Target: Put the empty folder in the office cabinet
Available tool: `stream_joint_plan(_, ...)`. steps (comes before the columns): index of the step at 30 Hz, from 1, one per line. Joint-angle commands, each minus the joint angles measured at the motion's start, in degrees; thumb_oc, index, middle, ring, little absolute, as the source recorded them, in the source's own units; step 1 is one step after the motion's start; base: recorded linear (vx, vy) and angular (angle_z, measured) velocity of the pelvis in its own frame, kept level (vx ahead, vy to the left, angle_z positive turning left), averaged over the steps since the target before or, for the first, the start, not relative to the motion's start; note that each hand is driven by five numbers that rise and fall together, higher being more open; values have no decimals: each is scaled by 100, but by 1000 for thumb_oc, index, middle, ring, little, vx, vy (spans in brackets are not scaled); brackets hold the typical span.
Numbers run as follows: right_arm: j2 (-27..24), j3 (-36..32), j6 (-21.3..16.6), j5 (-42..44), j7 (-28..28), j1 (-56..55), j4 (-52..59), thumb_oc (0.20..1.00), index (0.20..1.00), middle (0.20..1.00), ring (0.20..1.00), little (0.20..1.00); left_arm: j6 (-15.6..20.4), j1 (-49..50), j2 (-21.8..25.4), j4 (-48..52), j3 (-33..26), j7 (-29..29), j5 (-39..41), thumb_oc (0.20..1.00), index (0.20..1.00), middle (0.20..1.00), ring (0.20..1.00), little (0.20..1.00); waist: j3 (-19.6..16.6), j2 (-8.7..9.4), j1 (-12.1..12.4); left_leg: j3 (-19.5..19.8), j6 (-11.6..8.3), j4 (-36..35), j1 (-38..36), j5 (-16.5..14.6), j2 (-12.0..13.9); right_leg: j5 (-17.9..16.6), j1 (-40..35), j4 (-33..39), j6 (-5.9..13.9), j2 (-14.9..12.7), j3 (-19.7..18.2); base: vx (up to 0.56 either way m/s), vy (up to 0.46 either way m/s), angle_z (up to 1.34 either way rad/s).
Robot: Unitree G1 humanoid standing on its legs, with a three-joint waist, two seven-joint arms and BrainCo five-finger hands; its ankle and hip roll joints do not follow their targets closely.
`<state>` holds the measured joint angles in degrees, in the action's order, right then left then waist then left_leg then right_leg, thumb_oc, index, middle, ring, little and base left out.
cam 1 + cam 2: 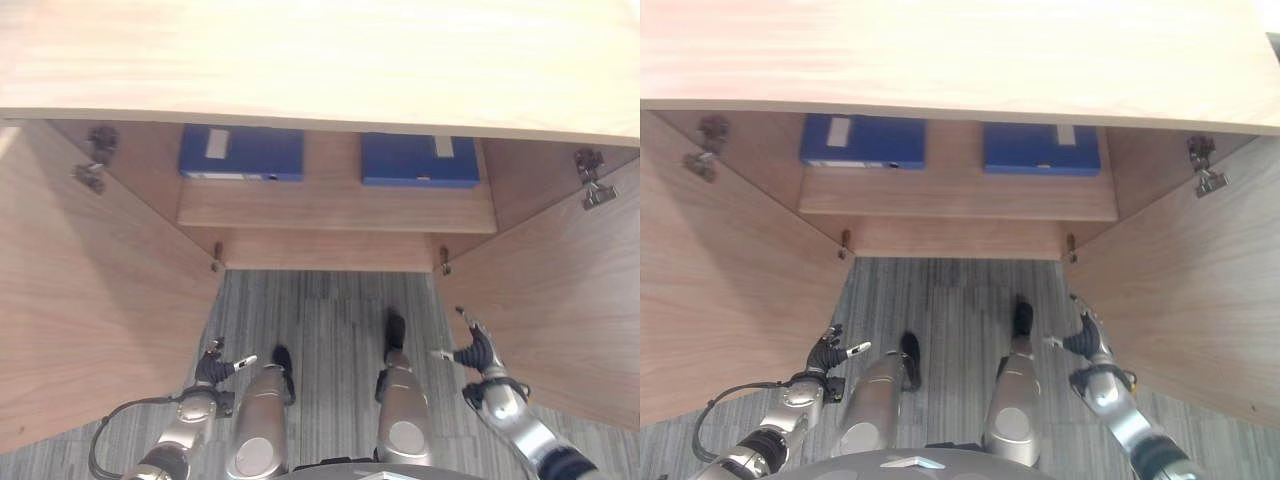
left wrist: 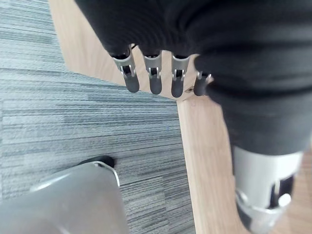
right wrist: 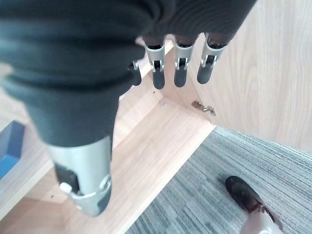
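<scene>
cabinet (image 1: 330, 205) stands open w/ both doors swung wide: left door (image 1: 90, 300) and right door (image 1: 560, 300) flank a clear lane of carpet (image 1: 330, 310) up to the cabinet front. inside, on the shelf, two blue folders lie flat, one at cabinet left (image 1: 241, 153) and one at cabinet right (image 1: 420, 160), w/ a bare gap of shelf between them and bare board in front. cabinet top (image 1: 320, 60) overhangs the opening, so reach-in is low, under it.
</scene>
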<state>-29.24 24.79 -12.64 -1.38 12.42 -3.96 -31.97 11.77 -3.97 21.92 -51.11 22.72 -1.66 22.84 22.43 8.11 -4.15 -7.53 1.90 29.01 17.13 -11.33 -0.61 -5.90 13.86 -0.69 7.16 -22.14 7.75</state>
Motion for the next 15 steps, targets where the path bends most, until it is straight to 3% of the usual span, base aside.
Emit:
stream_joint_plan(1, -13, -67, -278, -363, -145, 766, -23, 1000, 1000, 1000, 1000, 1000, 308, -301, -144, 84, -158, -153, -394, 1000, 1000, 1000, 1000, 1000, -77, -297, -62, 208, -504, -523, -539, -465, 169, -1600, 421, 218, 658, -303, 10, 35, 86, 3)
stream_joint_plan(3, -34, -198, -319, -582, -150, 427, -61, 1000, 1000, 1000, 1000, 1000, 341, -162, -180, -41, -217, -153, -585, 1000, 1000, 1000, 1000, 1000, -317, -254, -200, 39, -464, -818, -735, -350, 107, -1780, 404, 324, 734, -371, 169, 38, 118, -44)
stream_joint_plan(4, -116, -330, -337, -572, -156, 332, -122, 1000, 1000, 1000, 1000, 1000, 422, 250, 215, -64, -474, -563, -617, 1000, 1000, 1000, 1000, 1000, -393, -321, -156, -58, -455, -982, -834, -271, 121, -1847, 378, 358, 772, -411, 354, 18, 129, -69)
stream_joint_plan(6, -263, -603, -518, -838, -297, -229, 121, 1000, 1000, 1000, 1000, 1000, 443, 467, 78, -6, -497, -294, -848, 1000, 1000, 1000, 1000, 1000, -501, -398, -227, -282, -495, -1470, -1134, 2, 350, -1900, 272, 259, 784, -431, 914, -42, 61, -53)
stream_joint_plan(8, -174, -593, -478, -820, -234, -288, -43, 1000, 1000, 1000, 1000, 1000, 412, 476, -116, -73, -439, -284, -890, 1000, 1000, 1000, 1000, 1000, -545, -433, -251, -330, -495, -1669, -1234, 106, 416, -1791, 220, 149, 784, -398, 934, -103, 44, -33)
stream_joint_plan(9, 104, -533, -503, -784, -47, -306, -534, 1000, 1000, 1000, 1000, 1000, 395, 415, -356, -332, -425, -94, -996, 1000, 1000, 1000, 1000, 1000, -665, -449, -293, -482, -479, -1981, -1316, 326, 462, -1509, 92, -81, 759, -277, 796, -134, 65, -36)
stream_joint_plan(12, 463, -714, -517, -615, 121, -354, -972, 1000, 1000, 1000, 1000, 1000, 387, 304, -519, -568, -497, 65, -996, 1000, 1000, 1000, 1000, 1000, -862, -421, -316, -638, -454, -2269, -1360, 540, 425, -1258, -55, -324, 695, -152, 588, -128, 34, -50)
stream_joint_plan(15, 688, -1054, -556, -378, 226, -390, -1218, 1000, 1000, 1000, 1000, 1000, 461, 389, -379, -540, -595, 116, -1071, 1000, 1000, 1000, 1000, 1000, -1047, -451, -249, -754, -444, -2420, -1366, 676, 429, -1048, -292, -491, 660, -12, 470, -114, 9, -62)
